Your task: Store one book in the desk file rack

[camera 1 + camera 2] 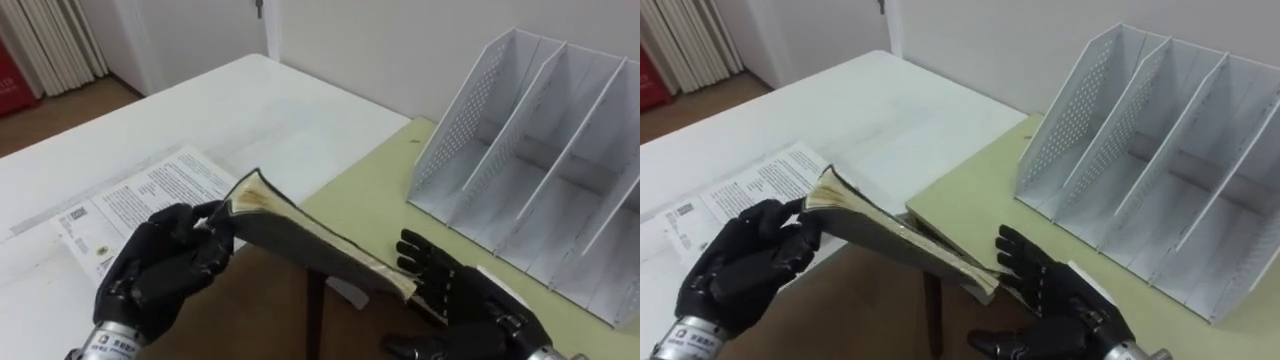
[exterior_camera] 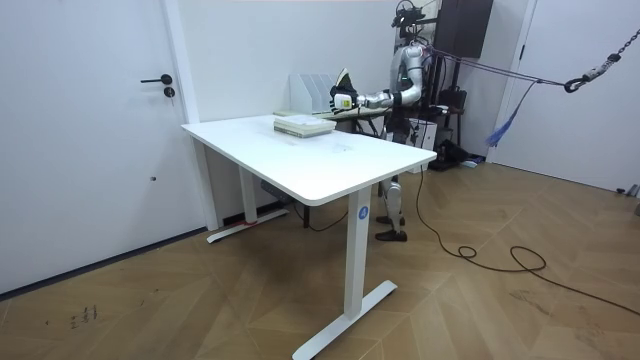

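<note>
A book (image 1: 310, 245) with a dark cover and yellowed pages hangs tilted between my hands, above the gap between two desks. My left hand (image 1: 160, 265) is shut on its raised left end. At the lower right end my right hand (image 1: 450, 290) lies against the book with its fingers straight. The white file rack (image 1: 540, 150) with several upright dividers stands on the pale green desk (image 1: 380, 190), to the right of the book and beyond it. In the room view I stand at the far end of the white table (image 2: 330, 165), holding the book (image 2: 343, 80) up near the rack (image 2: 305, 92).
A printed booklet (image 1: 130, 200) lies on the white table (image 1: 200, 110) to my left. In the room view a low stack of books (image 2: 303, 125) rests on that table's far part. Brown floor and a dark desk leg (image 1: 315, 320) show under the book.
</note>
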Motion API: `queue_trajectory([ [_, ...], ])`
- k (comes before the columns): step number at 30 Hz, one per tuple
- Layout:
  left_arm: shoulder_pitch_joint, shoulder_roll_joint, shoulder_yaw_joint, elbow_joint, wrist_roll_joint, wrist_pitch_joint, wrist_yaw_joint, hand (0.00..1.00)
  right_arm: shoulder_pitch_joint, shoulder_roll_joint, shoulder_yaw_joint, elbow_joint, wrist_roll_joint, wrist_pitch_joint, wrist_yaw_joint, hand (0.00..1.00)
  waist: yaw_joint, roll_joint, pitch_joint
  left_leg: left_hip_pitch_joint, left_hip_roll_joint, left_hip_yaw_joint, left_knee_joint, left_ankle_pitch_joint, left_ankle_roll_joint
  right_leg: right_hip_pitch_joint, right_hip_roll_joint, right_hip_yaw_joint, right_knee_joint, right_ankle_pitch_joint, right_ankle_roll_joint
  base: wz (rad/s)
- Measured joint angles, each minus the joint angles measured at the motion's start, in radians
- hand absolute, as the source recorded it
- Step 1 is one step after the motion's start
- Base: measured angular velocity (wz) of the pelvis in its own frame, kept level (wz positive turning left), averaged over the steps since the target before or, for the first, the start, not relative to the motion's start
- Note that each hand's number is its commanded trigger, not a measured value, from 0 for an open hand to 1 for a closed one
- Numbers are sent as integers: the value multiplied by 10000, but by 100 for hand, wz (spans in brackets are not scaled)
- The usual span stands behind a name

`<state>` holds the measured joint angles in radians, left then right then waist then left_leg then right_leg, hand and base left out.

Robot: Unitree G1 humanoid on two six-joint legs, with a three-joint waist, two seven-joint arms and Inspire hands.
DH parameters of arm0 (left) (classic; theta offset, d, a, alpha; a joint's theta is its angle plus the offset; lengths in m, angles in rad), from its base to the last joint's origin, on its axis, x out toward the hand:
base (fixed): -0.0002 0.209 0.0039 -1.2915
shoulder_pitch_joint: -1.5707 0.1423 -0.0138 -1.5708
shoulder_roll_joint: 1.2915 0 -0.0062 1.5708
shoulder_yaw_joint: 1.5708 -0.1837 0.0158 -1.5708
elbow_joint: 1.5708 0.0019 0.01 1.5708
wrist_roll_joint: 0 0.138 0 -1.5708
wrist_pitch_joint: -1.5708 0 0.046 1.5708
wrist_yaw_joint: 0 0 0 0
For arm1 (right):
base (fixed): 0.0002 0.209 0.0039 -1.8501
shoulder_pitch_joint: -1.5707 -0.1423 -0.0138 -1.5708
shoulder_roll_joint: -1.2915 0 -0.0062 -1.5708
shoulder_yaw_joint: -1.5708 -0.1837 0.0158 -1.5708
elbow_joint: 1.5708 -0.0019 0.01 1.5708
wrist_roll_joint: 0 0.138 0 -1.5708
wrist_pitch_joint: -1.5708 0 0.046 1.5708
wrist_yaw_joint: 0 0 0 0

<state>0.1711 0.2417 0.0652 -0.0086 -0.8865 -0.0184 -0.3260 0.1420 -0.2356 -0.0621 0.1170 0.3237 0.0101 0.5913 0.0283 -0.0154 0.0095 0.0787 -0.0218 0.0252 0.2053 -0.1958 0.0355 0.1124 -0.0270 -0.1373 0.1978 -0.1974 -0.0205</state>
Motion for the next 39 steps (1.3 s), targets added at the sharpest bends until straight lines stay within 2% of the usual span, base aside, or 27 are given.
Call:
queue_trajectory([
  [7,137,-44,-7,195,-1716,146,-5,100,-66,31,-20,-609,-4,367,-226,0,-209,85,54,111,1,-14,0,-7,2,89,7,-30,-111,-2,2,2],
  [11,405,-301,-8,485,-1983,228,-38,100,-63,54,-43,-796,-6,571,-221,0,-226,3,-29,15,10,-6,21,-6,3,-23,20,-16,-85,-1,-4,0],
  [15,425,-299,-7,708,-2007,353,-97,100,-64,54,-44,-965,-5,573,-205,0,-212,-63,-66,-40,12,15,20,-5,3,-55,21,-15,-70,14,-15,0],
  [21,407,-305,-123,710,-2156,465,-181,100,-82,53,-2,-965,-3,579,-212,0,-205,-60,-56,-41,17,26,7,-5,3,11,9,-26,-82,16,-12,0],
  [24,399,-305,-234,711,-2318,575,-297,100,-162,69,53,-968,-2,806,-221,0,-218,-45,-20,-14,21,31,4,-5,2,43,10,-36,-78,16,-12,0],
  [29,406,-338,-984,710,-3583,639,-481,100,-332,190,357,-969,68,1122,-206,0,-212,-153,76,-15,21,54,-3,-7,0,-12,14,-26,-16,0,-8,0],
  [32,403,-337,-1451,707,-3968,637,-665,100,-485,445,534,-969,67,1232,-99,0,-258,-208,43,-168,14,40,55,-7,2,-149,7,-5,61,-4,-8,0],
  [37,406,-363,-2340,1290,-3984,662,-1153,100,-719,449,971,-967,71,1231,34,0,-242,-208,51,-187,9,110,170,-8,6,-126,-9,-21,75,-1,-4,0],
  [39,468,-413,-2445,1442,-3993,734,-1159,100,-728,450,1000,-967,76,1231,48,0,-241,-213,58,-211,20,113,157,-9,5,-155,6,-13,74,-3,-6,0],
])
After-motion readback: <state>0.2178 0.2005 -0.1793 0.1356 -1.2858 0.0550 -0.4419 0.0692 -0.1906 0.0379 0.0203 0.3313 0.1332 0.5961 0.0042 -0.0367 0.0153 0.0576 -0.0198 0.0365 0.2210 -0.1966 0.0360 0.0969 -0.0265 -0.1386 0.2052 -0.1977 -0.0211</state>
